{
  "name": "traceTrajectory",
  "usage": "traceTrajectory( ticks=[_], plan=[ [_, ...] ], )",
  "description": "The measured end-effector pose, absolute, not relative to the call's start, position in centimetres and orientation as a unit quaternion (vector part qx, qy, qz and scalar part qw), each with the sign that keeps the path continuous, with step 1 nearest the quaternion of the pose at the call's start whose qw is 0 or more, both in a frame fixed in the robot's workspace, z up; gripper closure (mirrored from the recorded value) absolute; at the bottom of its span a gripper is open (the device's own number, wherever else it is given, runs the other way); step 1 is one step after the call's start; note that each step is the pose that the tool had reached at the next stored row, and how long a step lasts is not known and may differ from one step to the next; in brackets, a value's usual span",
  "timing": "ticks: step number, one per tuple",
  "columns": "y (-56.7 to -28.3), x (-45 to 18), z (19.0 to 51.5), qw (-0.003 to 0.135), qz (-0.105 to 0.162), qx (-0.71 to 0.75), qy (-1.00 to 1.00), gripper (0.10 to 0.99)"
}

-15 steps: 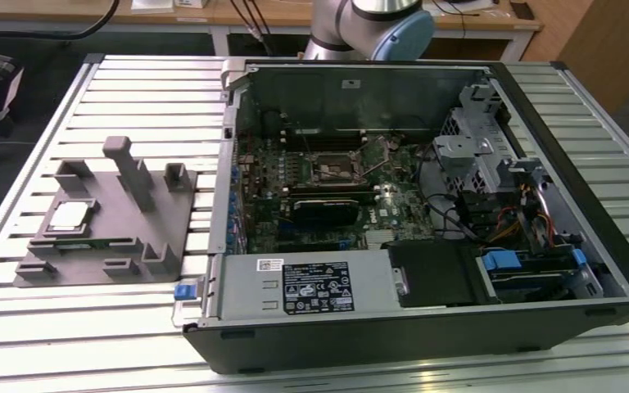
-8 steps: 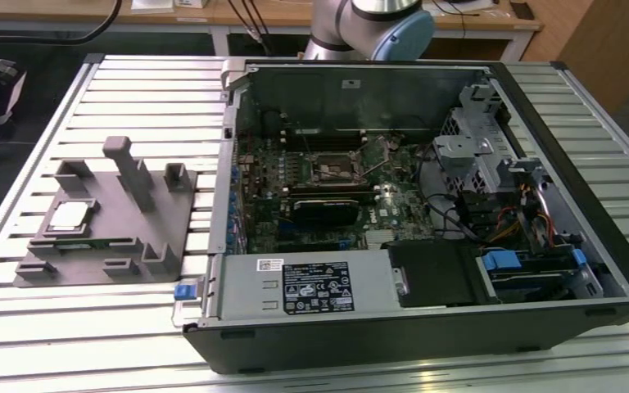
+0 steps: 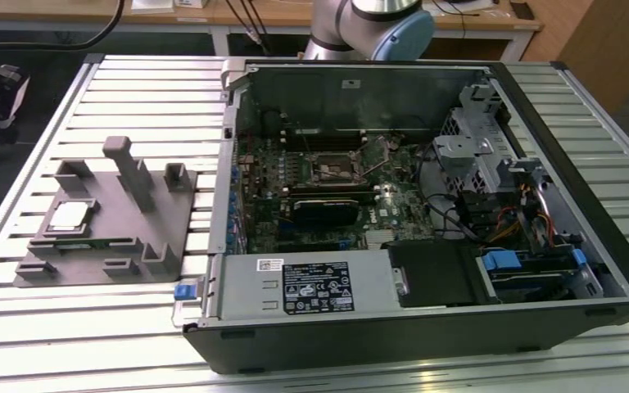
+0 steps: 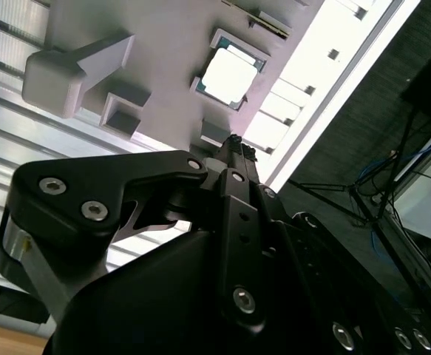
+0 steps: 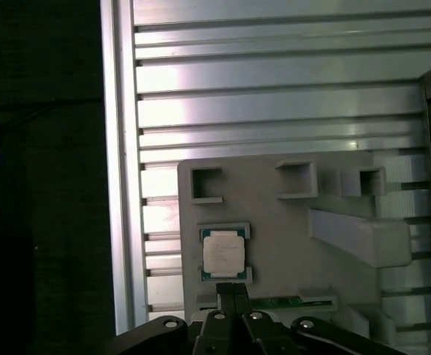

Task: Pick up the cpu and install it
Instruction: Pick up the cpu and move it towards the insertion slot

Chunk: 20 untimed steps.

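Note:
The cpu (image 3: 71, 215) is a small square chip with a pale silver top. It lies flat in a recess of the grey fixture (image 3: 128, 237) on the exterior view's left. Both wrist views look down on the cpu (image 5: 224, 254) (image 4: 230, 76) from above the fixture (image 5: 289, 244) (image 4: 163, 44). My gripper (image 5: 234, 290) (image 4: 234, 139) hangs above the fixture, close beside the chip and apart from it. Its fingers are shut together with nothing between them. The black-framed socket (image 3: 333, 168) sits on the motherboard inside the open computer case.
The open computer case (image 3: 424, 327) lies on the slatted aluminium table (image 3: 96, 327), with a power supply (image 3: 304, 286) in front and a drive cage (image 3: 500, 164). Upright blocks (image 3: 127, 164) rise from the fixture. A green strip (image 5: 289, 302) lies in a fixture slot. The table edge (image 5: 119, 185) drops to dark floor.

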State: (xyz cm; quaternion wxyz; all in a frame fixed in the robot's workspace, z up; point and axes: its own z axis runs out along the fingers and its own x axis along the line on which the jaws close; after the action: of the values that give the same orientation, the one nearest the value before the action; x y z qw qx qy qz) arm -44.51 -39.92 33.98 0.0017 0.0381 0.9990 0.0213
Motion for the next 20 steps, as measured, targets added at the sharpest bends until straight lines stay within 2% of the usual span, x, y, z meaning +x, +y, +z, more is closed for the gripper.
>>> traceTrajectory(
  ticks=[20],
  plan=[
    [-39.9,-44.5,32.5,0.002,0.021,0.038,0.999,0.980]
  ],
)
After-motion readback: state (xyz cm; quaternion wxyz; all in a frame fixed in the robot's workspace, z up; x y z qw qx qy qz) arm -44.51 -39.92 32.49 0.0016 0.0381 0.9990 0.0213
